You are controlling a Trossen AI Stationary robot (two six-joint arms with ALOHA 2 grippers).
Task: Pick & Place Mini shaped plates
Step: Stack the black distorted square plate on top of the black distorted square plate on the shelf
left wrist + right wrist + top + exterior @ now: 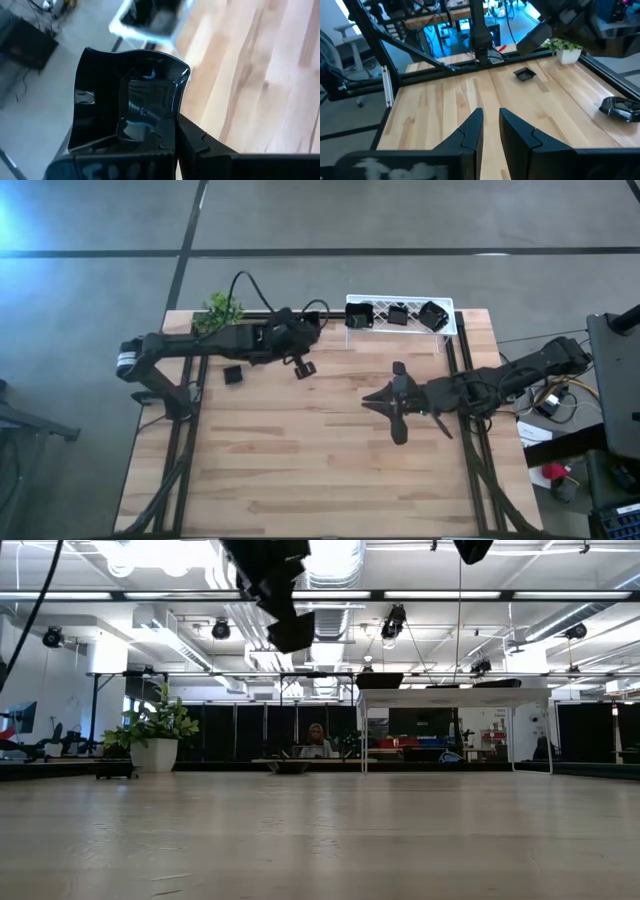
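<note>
Carrying one mini shaped plate (127, 107), the left gripper (303, 366) has its fingers clamped on the dish's rim, so the glossy black piece stands tilted on edge in the left wrist view instead of lying flat. In the high view this held dish hangs above the far part of the table (320, 460), between the small green plant (222, 308) and the white lattice rack (400, 315). The lift off the wood probably serves to clear the rack's wall on the way in. Three dark plates already sit in that rack, which suggests it is the drop point. Another plate (233, 376) lies flat on the table near the left arm, and a rounder one (620, 108) shows at the table's edge in the right wrist view, both likely waiting their turn. The right gripper (491, 131) hovers over mid-table, fingers narrowly parted and holding nothing, seemingly kept out of the left arm's way.
</note>
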